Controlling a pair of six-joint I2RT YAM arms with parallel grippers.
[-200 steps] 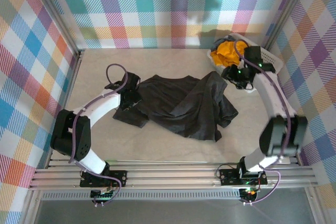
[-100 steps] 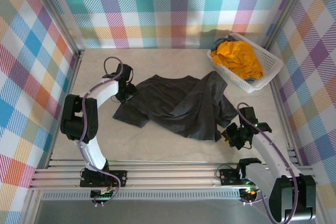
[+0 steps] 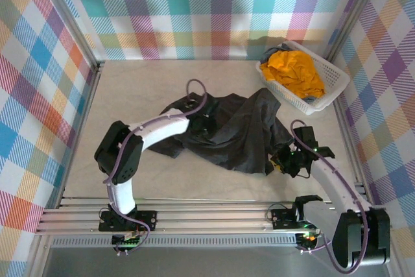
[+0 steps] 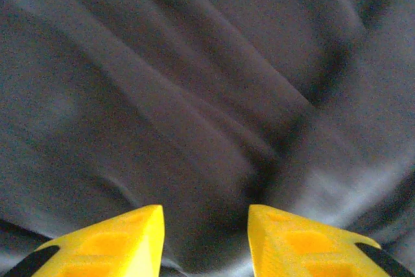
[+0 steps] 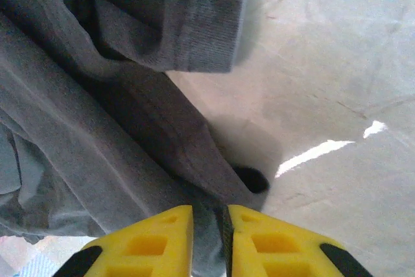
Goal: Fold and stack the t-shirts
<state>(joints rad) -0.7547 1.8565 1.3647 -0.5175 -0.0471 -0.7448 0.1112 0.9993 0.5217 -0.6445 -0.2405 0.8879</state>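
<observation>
Left gripper (image 4: 204,218) shifted from left edge to middle of charcoal t-shirt (image 3: 227,131), fingers spread over cloth. Right gripper (image 5: 209,215) pinches near-right hem. Mustard t-shirt (image 3: 295,72) in basket (image 3: 331,95), far right. Judgement: flattening underway, folding not begun.

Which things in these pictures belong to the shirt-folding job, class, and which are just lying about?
Belongs to the job: grey t-shirt; mustard t-shirt.
Just lying about: white basket, holding the mustard one; checked walls.
</observation>
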